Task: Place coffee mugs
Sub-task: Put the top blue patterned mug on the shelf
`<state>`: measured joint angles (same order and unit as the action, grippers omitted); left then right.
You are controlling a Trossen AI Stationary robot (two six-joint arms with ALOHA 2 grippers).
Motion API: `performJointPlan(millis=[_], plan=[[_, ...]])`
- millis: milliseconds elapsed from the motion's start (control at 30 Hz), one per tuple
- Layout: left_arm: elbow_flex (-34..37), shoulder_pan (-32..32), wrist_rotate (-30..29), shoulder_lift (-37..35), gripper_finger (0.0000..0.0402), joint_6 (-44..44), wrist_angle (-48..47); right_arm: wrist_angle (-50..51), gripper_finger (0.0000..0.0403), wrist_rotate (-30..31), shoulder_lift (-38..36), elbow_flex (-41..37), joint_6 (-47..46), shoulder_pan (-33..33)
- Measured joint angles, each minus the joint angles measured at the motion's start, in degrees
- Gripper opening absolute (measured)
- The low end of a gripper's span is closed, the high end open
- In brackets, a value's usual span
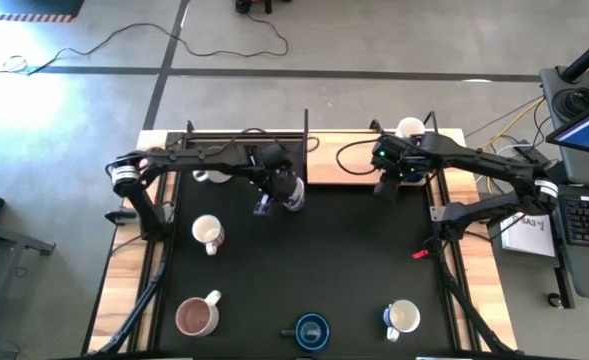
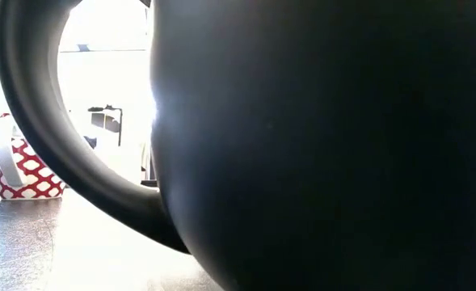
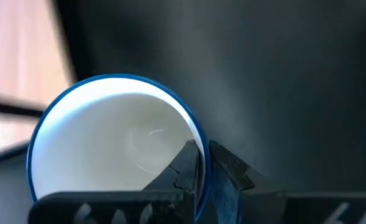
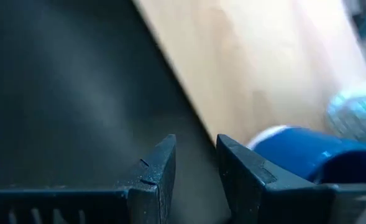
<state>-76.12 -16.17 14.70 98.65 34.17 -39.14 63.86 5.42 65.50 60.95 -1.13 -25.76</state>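
1. A blue-rimmed mug with a white inside (image 3: 117, 149) is pinched at its rim by the left gripper (image 3: 202, 163), one finger inside the wall and one outside; in the high view it sits near the back middle of the black mat (image 1: 324, 250).
2. A white mug (image 1: 207, 233) is seen on the mat's left side, and a pink mug (image 1: 196, 316) at the front left.
3. A dark blue mug (image 1: 312, 328) stands at the front middle, filling the low view, and a blue mug with a white inside (image 1: 403, 317) at the front right.
4. The right gripper (image 4: 195, 163) is held near the mat's back right edge with jaws parted on nothing, beside a blue mug (image 4: 310, 158).
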Motion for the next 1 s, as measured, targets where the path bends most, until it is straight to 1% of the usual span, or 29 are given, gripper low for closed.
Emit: performJointPlan(millis=[133, 233, 333, 400, 533, 633, 867, 1000], plan=[[-0.8, 2.4, -0.6, 0.1, 0.0006, 1.0, 1.9, -0.6, 0.0107, -5.1, -0.2, 0.0, 3.2, 0.0], [-3.0, 3.2, -0.6, 1.6, 0.0006, 1.2, 1.9, -1.2, 0.0107, -7.3, 0.1, 0.0, 4.9, 0.3], [-5.4, 3.8, -0.6, 4.1, 0.0006, 1.3, 1.8, -1.5, 0.0107, -7.5, 0.2, -0.5, 7.9, 1.8], [-6.9, 4.3, -0.7, 6.1, 0.0006, 1.6, 1.5, -1.9, 0.0107, -7.5, 0.2, -0.8, 8.4, 3.1], [-10.7, 5.4, -0.6, 9.9, 0.0006, 3.7, 0.2, -3.2, 0.0107, -7.4, 0.2, -1.5, 5.2, 5.6], [-13.8, 5.9, -0.2, 12.2, 0.0006, 7.1, -0.1, -4.0, 0.0107, -7.4, 0.2, -2.4, 3.9, 7.4], [-21.4, 6.3, -0.2, 16.7, 0.0006, 12.7, -6.4, -4.5, 0.0105, -7.4, 0.2, -3.7, 7.1, 11.7], [-24.5, 6.3, -0.1, 19.0, 0.0006, 14.5, -9.4, -4.5, 0.0098, -7.4, 0.2, -3.7, 7.2, 13.1]])
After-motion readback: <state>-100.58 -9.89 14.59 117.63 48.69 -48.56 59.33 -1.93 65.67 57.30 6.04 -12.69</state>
